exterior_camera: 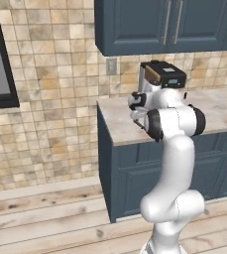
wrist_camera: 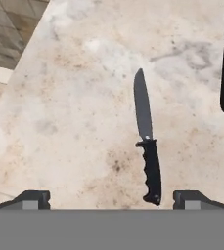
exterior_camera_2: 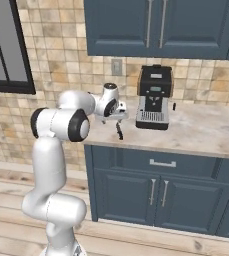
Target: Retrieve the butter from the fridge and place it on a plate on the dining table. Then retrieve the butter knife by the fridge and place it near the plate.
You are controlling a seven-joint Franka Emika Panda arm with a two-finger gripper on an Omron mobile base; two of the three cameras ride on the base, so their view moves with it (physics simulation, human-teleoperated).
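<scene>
In the left base view the arm hides the gripper; a coffee machine point(exterior_camera: 163, 74) stands on the counter point(exterior_camera: 120, 119). In the right base view the gripper point(exterior_camera_2: 119, 131) hangs left of this machine. In the hand view the butter knife point(wrist_camera: 148, 141) lies flat on the counter between the released, wide fingertips point(wrist_camera: 33, 199).

Coffee machine point(exterior_camera: 162, 74) half hidden behind arm; upper cabinets point(exterior_camera_2: 161, 25) cropped.

A black coffee machine point(exterior_camera_2: 154, 97) is standing on the marbled wall counter point(exterior_camera_2: 206, 130), just to the right of the gripper, under blue cabinets point(exterior_camera_2: 161, 27)
</scene>
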